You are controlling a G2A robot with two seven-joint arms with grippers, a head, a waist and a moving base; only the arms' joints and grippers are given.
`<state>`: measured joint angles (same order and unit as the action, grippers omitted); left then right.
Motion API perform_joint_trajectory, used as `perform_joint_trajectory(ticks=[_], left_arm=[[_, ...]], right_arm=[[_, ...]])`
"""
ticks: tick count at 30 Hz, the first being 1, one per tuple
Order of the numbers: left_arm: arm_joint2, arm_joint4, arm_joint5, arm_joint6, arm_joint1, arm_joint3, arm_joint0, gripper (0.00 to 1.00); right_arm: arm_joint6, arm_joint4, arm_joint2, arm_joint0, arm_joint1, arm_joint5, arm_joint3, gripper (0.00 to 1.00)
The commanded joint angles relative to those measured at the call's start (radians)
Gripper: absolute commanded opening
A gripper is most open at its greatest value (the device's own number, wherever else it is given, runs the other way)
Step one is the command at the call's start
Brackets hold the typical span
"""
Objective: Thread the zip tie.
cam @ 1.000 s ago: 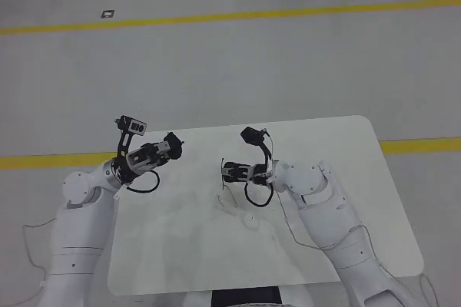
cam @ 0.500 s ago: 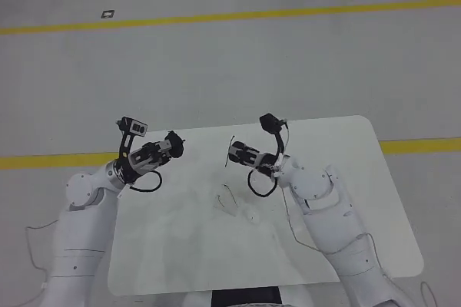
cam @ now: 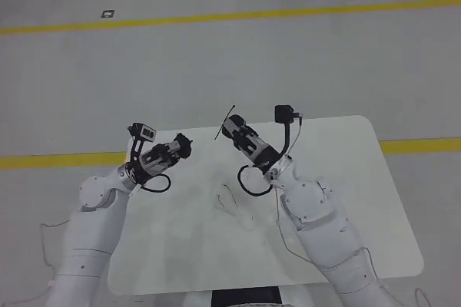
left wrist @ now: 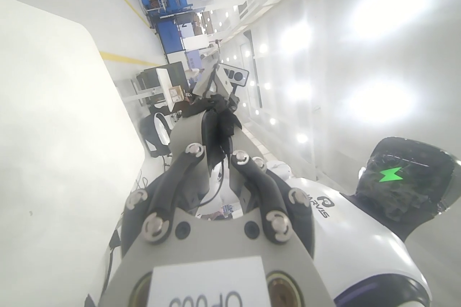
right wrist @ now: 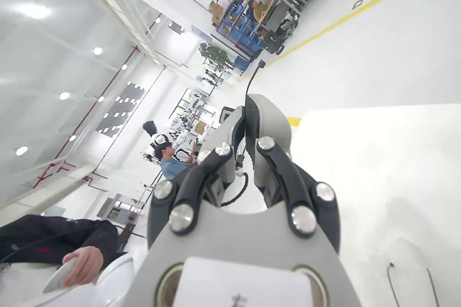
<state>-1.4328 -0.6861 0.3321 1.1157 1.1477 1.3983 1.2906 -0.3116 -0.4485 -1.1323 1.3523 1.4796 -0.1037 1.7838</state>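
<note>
Zip tie (right wrist: 252,78), thin and black, is clamped between the pressed-together fingers of the right end effector (right wrist: 247,104). Its free length sticks out crosswise on both sides of the fingertips, with a small square head at the far end. This end effector is over the far edge of the white tabletop (cam: 353,192). The left end effector (cam: 187,143) is well apart to its side, near the tabletop's far corner, fingers together with nothing visible between them. A thin dark loop (cam: 227,198) lies flat on the tabletop, between the two end effectors and nearer the robot.
</note>
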Motion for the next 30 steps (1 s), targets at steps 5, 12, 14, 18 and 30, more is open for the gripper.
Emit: perform_joint_trajectory(ticks=[5,12,14,18,30], left_arm=[[0.008,0.022,0.008,0.007,-0.002,0.002,-0.011,0.0],[0.014,0.027,0.003,-0.017,-0.002,0.01,-0.007,0.0],[0.027,0.029,0.002,-0.043,-0.001,0.024,0.001,0.0],[0.059,0.029,0.008,-0.084,0.004,0.032,0.009,0.0],[0.1,0.022,0.008,-0.146,0.016,0.026,-0.005,0.0]], right_arm=[[-0.007,-0.026,0.008,-0.004,-0.002,-0.014,-0.006,0.0],[0.033,-0.017,0.018,0.006,0.0,-0.028,0.005,0.0],[0.082,-0.061,0.033,0.007,0.0,-0.053,0.01,0.0],[0.209,-0.164,0.064,0.008,0.003,-0.098,-0.005,0.0],[0.487,-0.466,0.115,0.018,0.001,-0.178,-0.098,0.0]])
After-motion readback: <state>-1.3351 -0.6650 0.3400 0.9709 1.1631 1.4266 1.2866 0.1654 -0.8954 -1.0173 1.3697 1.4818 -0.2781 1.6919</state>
